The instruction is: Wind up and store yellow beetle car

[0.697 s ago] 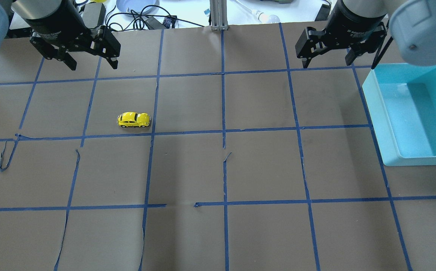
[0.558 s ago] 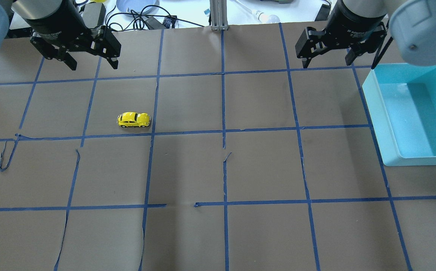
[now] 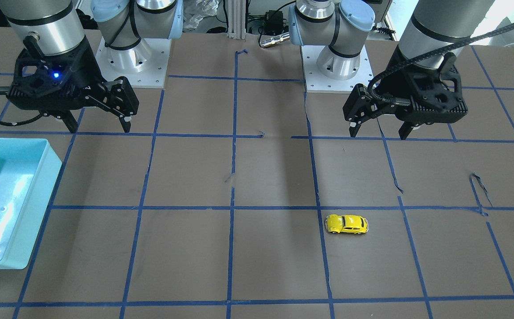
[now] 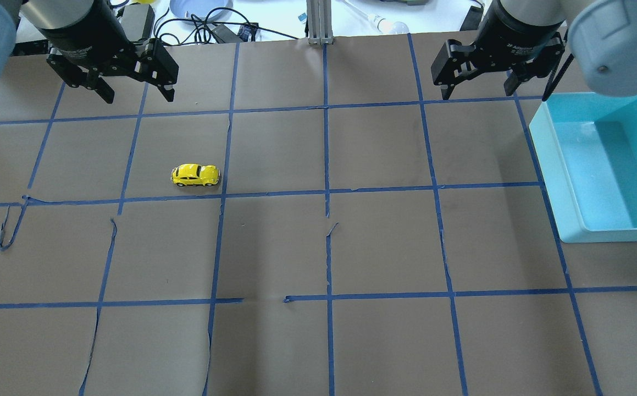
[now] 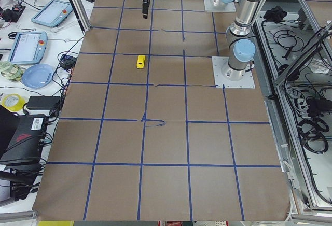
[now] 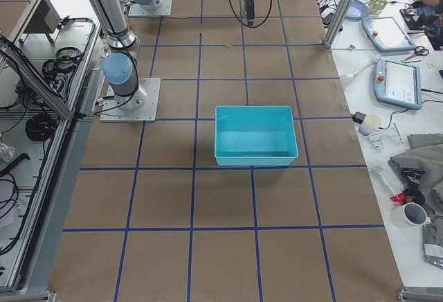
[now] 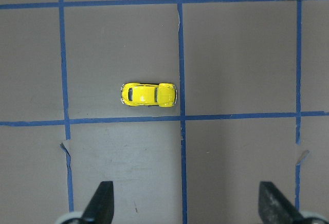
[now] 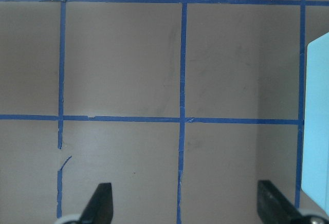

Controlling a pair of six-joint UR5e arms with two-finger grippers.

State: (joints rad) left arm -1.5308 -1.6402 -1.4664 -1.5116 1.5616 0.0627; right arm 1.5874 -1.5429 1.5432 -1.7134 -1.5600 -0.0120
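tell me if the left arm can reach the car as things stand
Probably yes. The left claw hangs open, apart from the car, which sits alone on its wheels on that arm's side, with nothing between them.

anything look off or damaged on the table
Only the blue tape grid: one strip has peeled into a loose curl, and another line has a gap. The yellow car sits upright on its wheels.

Present are 1 yellow beetle car (image 4: 195, 175), 1 turquoise bin (image 4: 549, 165) and 2 claws: left claw (image 4: 138, 97), right claw (image 4: 477, 92).
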